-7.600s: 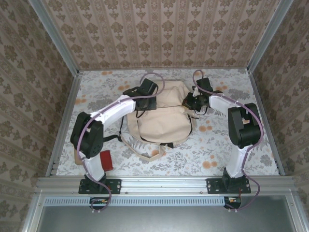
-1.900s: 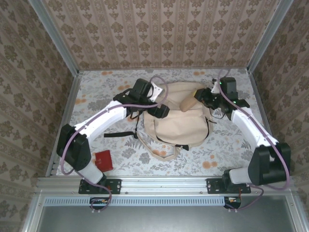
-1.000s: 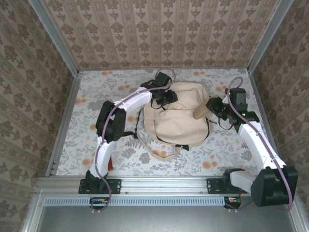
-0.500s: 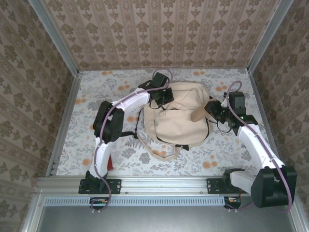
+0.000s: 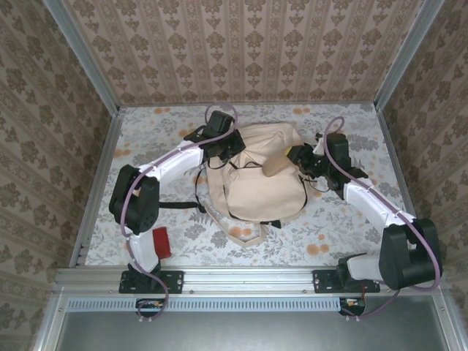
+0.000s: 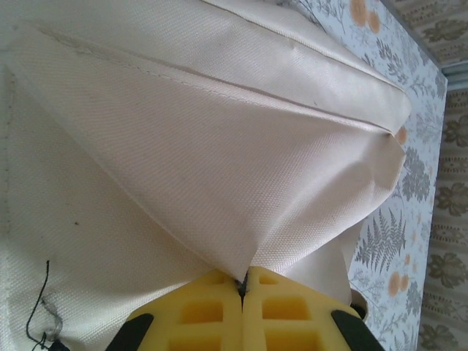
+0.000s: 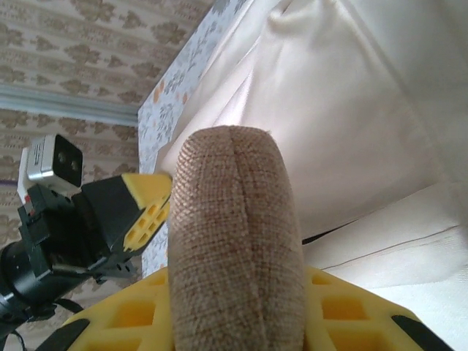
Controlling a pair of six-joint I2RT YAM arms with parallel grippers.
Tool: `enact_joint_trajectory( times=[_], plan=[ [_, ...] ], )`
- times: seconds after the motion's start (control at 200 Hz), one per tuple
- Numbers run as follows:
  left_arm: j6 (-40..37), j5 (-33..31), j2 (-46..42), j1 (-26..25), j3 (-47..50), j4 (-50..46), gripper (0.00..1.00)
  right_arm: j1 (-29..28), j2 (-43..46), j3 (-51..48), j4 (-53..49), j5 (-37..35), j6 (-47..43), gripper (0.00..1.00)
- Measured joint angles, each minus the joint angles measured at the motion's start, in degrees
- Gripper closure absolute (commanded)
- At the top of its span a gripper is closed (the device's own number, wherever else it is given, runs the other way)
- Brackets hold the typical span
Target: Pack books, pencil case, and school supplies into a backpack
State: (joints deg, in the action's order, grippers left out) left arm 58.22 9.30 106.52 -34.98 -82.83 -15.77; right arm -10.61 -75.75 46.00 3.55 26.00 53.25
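backpack (image 5: 257, 189): cream canvas, rumpled; pencil case (image 7: 235, 241): tan, woven, oblong

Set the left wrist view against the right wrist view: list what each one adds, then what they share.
Left wrist view: a close look at the left gripper, jaws shut, pinching a fold of the backpack canvas into a ridge, and a loose black thread at lower left. Right wrist view: the tan pencil case held in the right gripper, pointing toward the backpack. Shared: cream canvas, the left gripper's yellow jaws, the floral table and the patterned wall.
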Motion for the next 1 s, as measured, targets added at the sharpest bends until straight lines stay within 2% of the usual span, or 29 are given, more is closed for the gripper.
enact_joint_trajectory(
  times=[0.135,0.3,0.61,0.81,1.0],
  plan=[
    [2.4,-1.6,-1.2,0.2,1.8,1.2,1.00,-3.1,-0.2,-2.8,5.1,-2.1,3.1,0.77],
    [5.3,-4.0,-3.1,0.2,5.2,3.3,1.00,-3.4,-0.5,-7.6,8.8,-7.0,8.0,0.77],
    [9.6,-8.3,-9.5,1.1,12.7,5.9,1.00,-5.8,-4.6,-10.7,18.5,-15.6,15.6,0.77],
    [10.6,-8.6,-9.9,2.1,12.9,6.0,1.00,-8.5,-8.7,-10.8,26.5,-20.0,17.1,0.76],
    [11.3,-7.8,-9.8,2.3,12.9,6.6,0.99,-9.0,-14.9,-10.7,35.9,-21.3,21.1,0.76]
  ],
)
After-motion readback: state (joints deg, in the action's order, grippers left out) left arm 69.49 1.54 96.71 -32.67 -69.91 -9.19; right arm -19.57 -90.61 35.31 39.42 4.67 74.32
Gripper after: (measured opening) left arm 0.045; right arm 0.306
